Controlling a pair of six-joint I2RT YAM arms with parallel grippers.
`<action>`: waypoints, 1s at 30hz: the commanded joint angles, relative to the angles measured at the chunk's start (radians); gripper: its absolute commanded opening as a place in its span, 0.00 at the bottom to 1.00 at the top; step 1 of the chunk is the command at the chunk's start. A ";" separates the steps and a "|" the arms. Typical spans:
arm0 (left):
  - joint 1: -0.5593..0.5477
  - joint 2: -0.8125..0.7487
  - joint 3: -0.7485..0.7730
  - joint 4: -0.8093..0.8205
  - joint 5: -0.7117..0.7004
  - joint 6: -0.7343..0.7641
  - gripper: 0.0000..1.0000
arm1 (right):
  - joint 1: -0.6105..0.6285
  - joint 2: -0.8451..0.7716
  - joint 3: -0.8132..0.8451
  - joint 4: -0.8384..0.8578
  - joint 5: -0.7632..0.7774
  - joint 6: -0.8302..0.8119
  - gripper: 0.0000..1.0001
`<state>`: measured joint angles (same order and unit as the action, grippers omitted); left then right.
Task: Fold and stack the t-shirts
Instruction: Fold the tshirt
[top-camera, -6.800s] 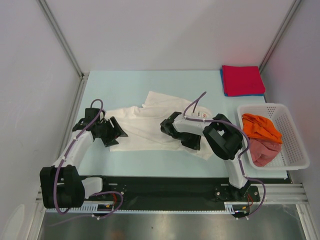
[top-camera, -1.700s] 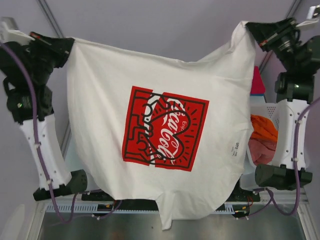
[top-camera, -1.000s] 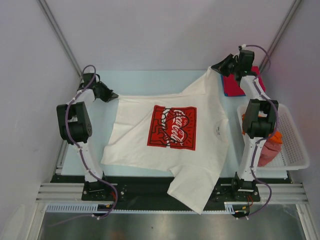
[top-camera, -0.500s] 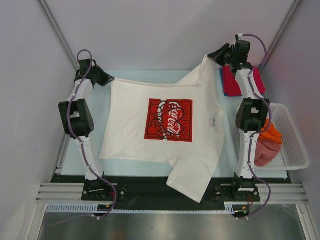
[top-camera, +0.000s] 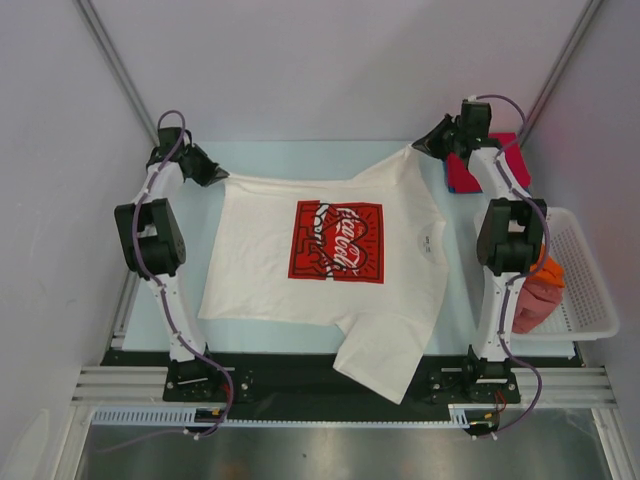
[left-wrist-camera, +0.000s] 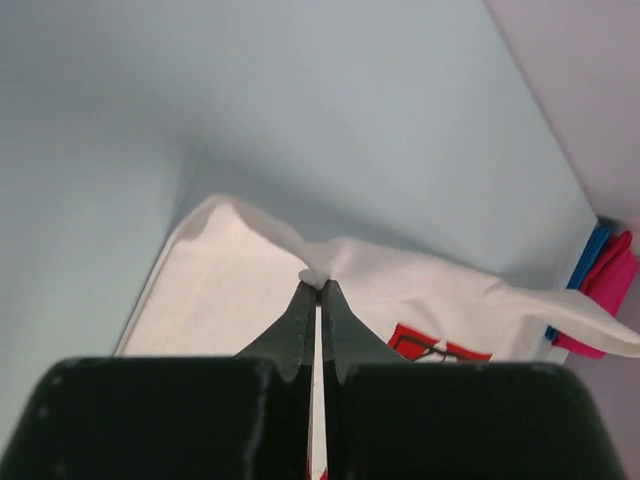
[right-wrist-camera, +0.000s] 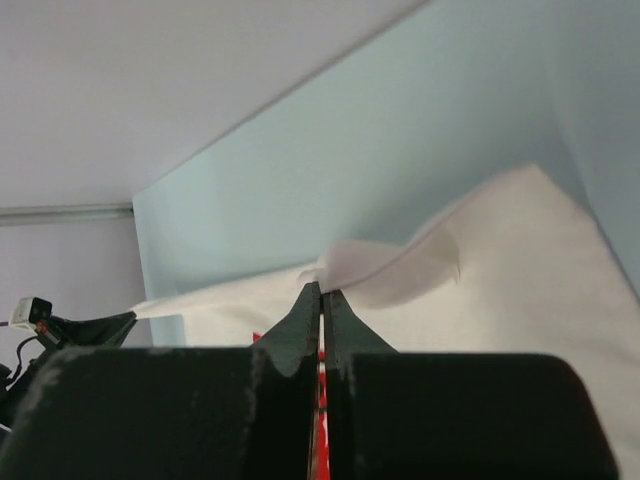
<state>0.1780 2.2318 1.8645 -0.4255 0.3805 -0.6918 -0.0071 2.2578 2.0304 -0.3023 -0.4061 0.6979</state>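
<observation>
A white t-shirt (top-camera: 330, 265) with a red rectangular logo print (top-camera: 337, 241) lies spread print-up over the pale table, one sleeve hanging over the near edge. My left gripper (top-camera: 216, 174) is shut on its far-left corner; in the left wrist view the gripper (left-wrist-camera: 316, 284) pinches a fold of the white cloth (left-wrist-camera: 420, 290). My right gripper (top-camera: 424, 147) is shut on the far-right corner, slightly lifted; in the right wrist view the gripper (right-wrist-camera: 322, 288) nips the white cloth (right-wrist-camera: 500, 270). Folded red and blue t-shirts (top-camera: 462, 172) lie stacked at the far right. Orange and pinkish-red tees (top-camera: 542, 283) sit in the basket.
A white lattice basket (top-camera: 585, 270) stands at the right edge. Grey walls with metal posts close in the back and both sides. Both arms stretch far from their bases on the black rail (top-camera: 300, 385) at the near edge.
Both grippers have lowered the shirt's far edge toward the table over the last second, and the shirt has settled flatter. Earlier it was held up high in the air.
</observation>
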 joint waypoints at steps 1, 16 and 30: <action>-0.002 -0.162 -0.073 -0.068 0.015 0.072 0.00 | 0.004 -0.216 -0.107 -0.047 0.049 -0.027 0.00; 0.006 -0.342 -0.244 -0.275 -0.064 0.268 0.00 | -0.057 -0.714 -0.670 -0.182 0.038 -0.032 0.00; 0.012 -0.307 -0.320 -0.303 -0.074 0.310 0.01 | -0.056 -0.900 -0.900 -0.231 0.041 -0.037 0.00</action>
<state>0.1799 1.9358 1.5497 -0.7212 0.3187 -0.4160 -0.0650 1.4132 1.1503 -0.5217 -0.3733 0.6781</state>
